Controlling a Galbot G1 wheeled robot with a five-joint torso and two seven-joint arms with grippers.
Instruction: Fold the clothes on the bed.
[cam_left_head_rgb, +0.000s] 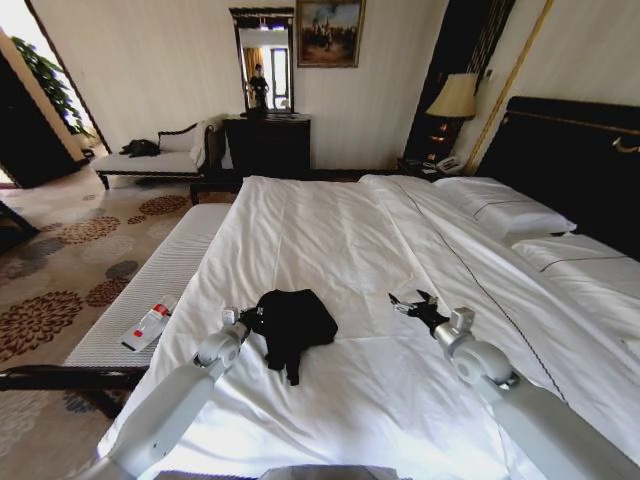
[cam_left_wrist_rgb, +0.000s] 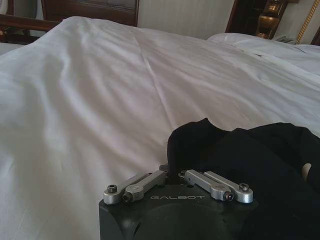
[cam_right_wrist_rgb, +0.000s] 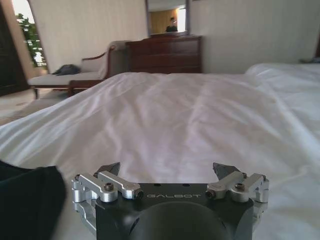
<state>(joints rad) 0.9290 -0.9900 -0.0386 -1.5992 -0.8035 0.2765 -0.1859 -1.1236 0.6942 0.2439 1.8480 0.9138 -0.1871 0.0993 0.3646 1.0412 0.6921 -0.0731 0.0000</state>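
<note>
Two grippers flank the black garment (cam_left_head_rgb: 294, 325) on the bed (cam_left_head_rgb: 380, 390): left (cam_left_head_rgb: 248, 320) closed on its edge, right (cam_left_head_rgb: 412, 304) spread wide.

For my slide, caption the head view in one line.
Left gripper shut on black garment on the bed; open right gripper hovers alongside.
</note>
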